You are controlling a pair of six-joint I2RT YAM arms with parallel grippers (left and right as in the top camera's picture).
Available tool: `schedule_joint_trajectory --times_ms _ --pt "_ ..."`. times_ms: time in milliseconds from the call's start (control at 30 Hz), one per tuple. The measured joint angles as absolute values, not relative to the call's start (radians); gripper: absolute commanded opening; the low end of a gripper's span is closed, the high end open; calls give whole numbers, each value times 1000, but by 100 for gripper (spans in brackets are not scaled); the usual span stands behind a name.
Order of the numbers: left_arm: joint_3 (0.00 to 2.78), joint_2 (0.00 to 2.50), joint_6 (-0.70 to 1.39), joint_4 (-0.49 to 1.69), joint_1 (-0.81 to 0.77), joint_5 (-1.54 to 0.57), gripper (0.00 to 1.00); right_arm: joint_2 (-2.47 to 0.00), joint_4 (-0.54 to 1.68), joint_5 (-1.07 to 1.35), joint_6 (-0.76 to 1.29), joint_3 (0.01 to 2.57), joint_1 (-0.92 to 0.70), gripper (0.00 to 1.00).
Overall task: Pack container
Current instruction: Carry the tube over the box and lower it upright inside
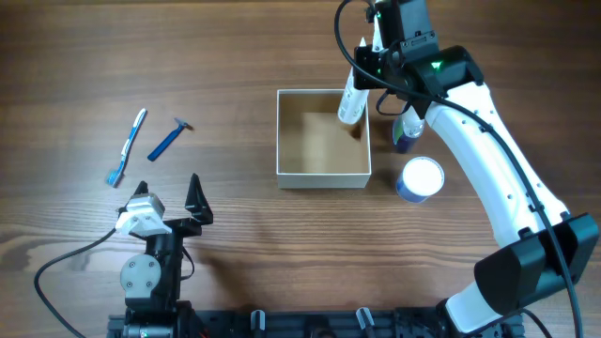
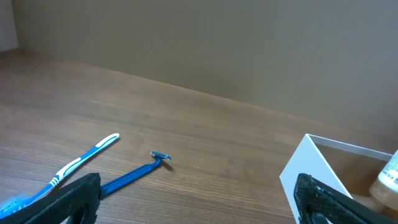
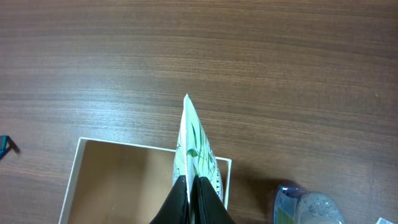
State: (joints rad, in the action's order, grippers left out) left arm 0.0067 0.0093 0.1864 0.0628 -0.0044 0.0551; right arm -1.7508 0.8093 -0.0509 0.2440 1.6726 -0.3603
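Note:
The container (image 1: 324, 176) is a square open box with white walls and a tan inside, at the table's middle. My right gripper (image 1: 368, 63) is shut on a white tube with green print (image 1: 351, 101) and holds it upright over the box's far right corner. In the right wrist view the fingers (image 3: 194, 186) pinch the tube's flat end (image 3: 193, 140) above the box (image 3: 79, 163). My left gripper (image 1: 169, 192) is open and empty near the front left. In its view (image 2: 199, 208) the box corner (image 2: 305, 171) is at the right.
A blue-and-white toothbrush (image 1: 127, 147) and a blue razor (image 1: 170, 139) lie at the far left, also in the left wrist view (image 2: 81, 159), (image 2: 134, 175). A round white-lidded blue jar (image 1: 420, 178) and a small blue bottle (image 1: 407, 130) stand right of the box.

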Motion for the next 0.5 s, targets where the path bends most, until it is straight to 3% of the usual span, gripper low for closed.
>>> schedule_joint_trajectory --times_ms 500 --pt "7 9 186 63 -4 55 100 -1750 819 -54 237 1672 -360 27"
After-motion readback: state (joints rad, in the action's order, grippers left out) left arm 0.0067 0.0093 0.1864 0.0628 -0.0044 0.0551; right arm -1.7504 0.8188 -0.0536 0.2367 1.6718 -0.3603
